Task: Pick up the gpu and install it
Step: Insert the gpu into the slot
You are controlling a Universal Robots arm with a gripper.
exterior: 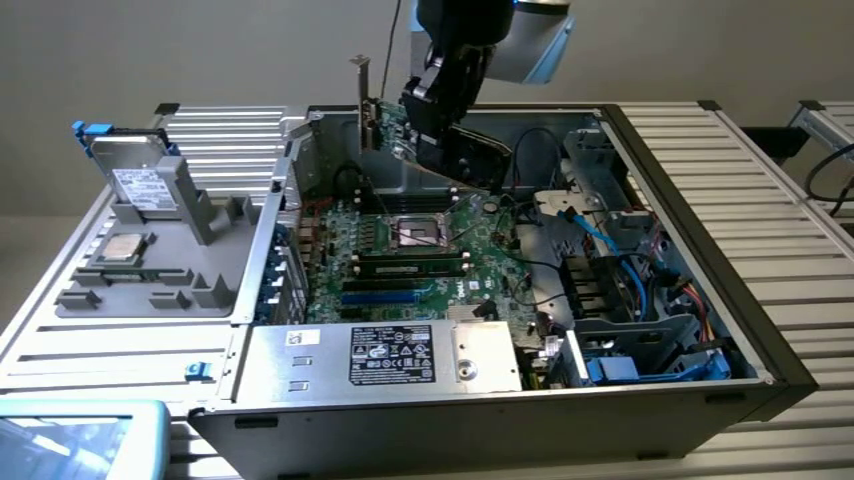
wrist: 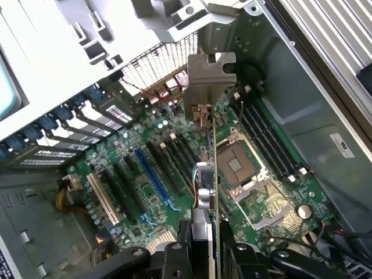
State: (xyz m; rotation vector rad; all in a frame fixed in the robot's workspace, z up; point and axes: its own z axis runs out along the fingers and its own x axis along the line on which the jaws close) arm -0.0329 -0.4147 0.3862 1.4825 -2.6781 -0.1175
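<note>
- Exterior view: the gripper [exterior: 438, 120] has its jaws clamped on the gpu [exterior: 387, 125], which is held tilted above the open computer case [exterior: 534, 425], silver bracket uppermost. The motherboard [exterior: 400, 240] lies beneath, with blue cables [exterior: 601, 235] toward the exterior view's right.
- Wrist view: the gpu [wrist: 212, 87] appears edge-on (bracket farthest from the gripper [wrist: 210, 256]), between the blue slot [wrist: 154, 180] and the empty processor socket [wrist: 238, 165].

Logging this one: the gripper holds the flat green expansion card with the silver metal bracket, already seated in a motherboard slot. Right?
Not seated. The gripper holds the green expansion card with the silver metal bracket in the air above the motherboard, as the exterior view shows.
</note>
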